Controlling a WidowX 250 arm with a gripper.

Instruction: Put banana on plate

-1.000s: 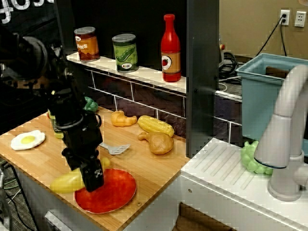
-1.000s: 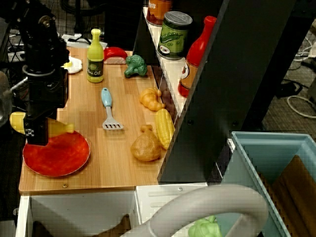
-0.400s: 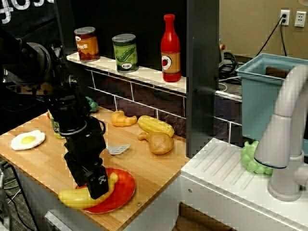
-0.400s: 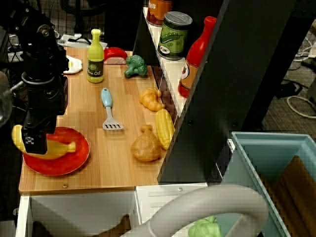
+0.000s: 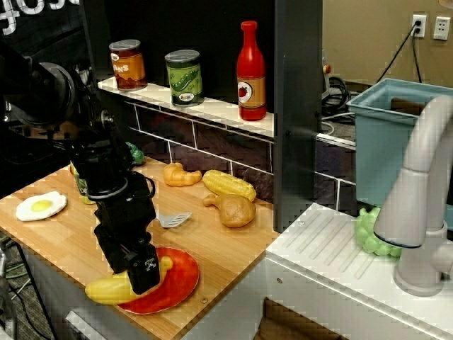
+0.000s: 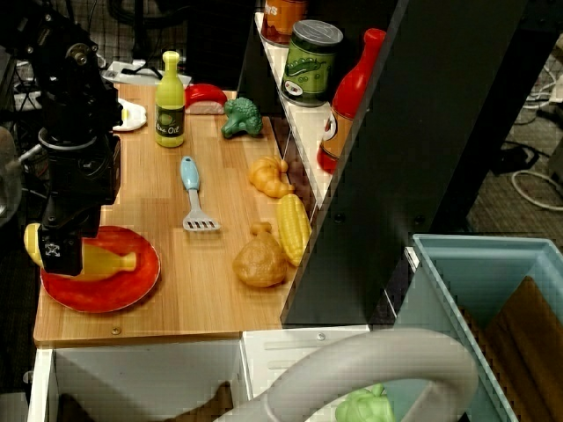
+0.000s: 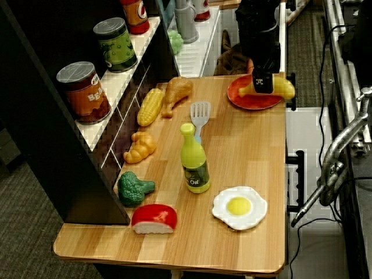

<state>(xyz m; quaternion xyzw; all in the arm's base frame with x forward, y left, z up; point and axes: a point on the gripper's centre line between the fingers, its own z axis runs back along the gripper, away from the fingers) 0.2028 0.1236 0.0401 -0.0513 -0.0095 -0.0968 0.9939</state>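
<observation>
The gripper [image 5: 144, 273] is pinched around the middle of the banana [image 5: 107, 289], with one finger on each side. The banana lies flat and sideways across the fingers. One end sits over the plate [image 5: 177, 283], and the fat end sticks out past the plate's rim toward the table edge. It looks low, touching or almost touching the plate. I think the banana should slide a bit more toward the plate's middle before the fingers let go, or it may tip off. The spatula [image 6: 192, 195] lies near the plate.
</observation>
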